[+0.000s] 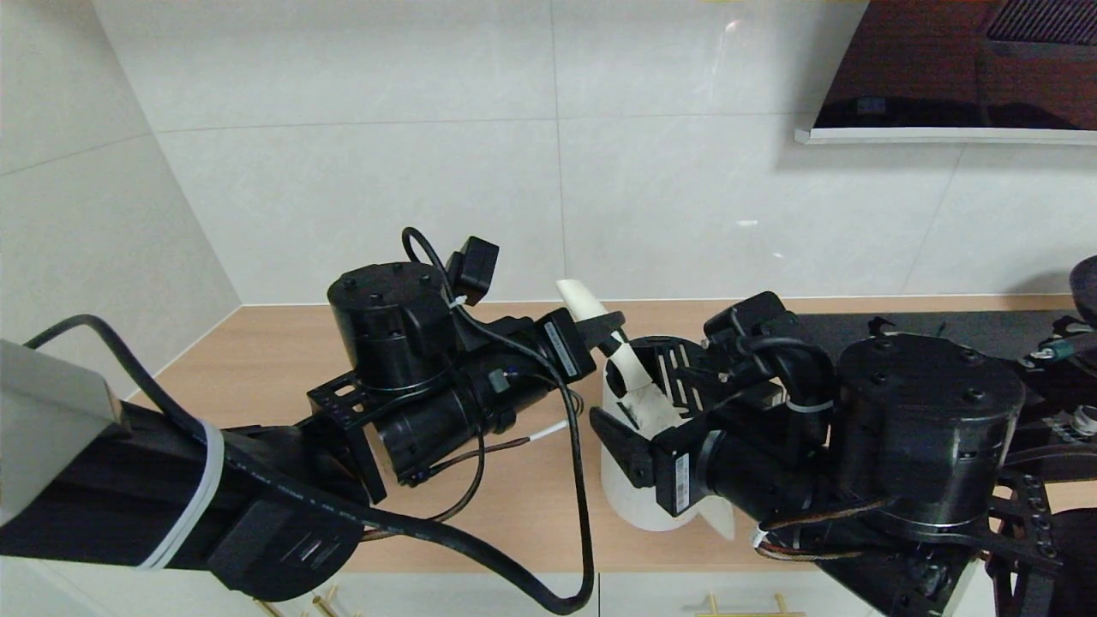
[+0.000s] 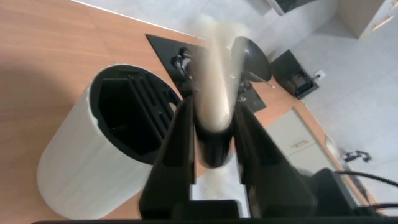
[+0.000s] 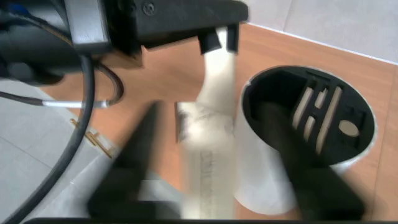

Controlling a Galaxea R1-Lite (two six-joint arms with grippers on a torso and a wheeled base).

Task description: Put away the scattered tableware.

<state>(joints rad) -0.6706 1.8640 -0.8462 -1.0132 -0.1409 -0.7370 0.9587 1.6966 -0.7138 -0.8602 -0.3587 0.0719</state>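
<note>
We work over the wooden counter (image 1: 257, 360), and on it, between our two arms, stands the white holder (image 1: 624, 507) with its black slotted insert open to the top. Our right pincer (image 1: 619, 383) hangs just above that mouth with its fingers spread wide, one on each side of the cream utensil (image 1: 583, 302) and touching nothing that we can see. Our left pincer (image 1: 604, 330) pinches the utensil near its upper part, so the utensil stands tilted with its lower end down by the holder's rim. From the right wrist it looks to run beside the holder's wall (image 3: 264, 168), not inside; we cannot tell for certain. We judge the step in hand to be getting this utensil into the holder, perhaps by way of a handover. To do it well we should line the lower end over an open slot of the insert before letting it down, since the slots look narrow and a tilted tip may catch on a divider. If the right pincer takes over, it should close on the shaft before the left lets go. We should also avoid nudging the holder, which looks light and could tip.
</note>
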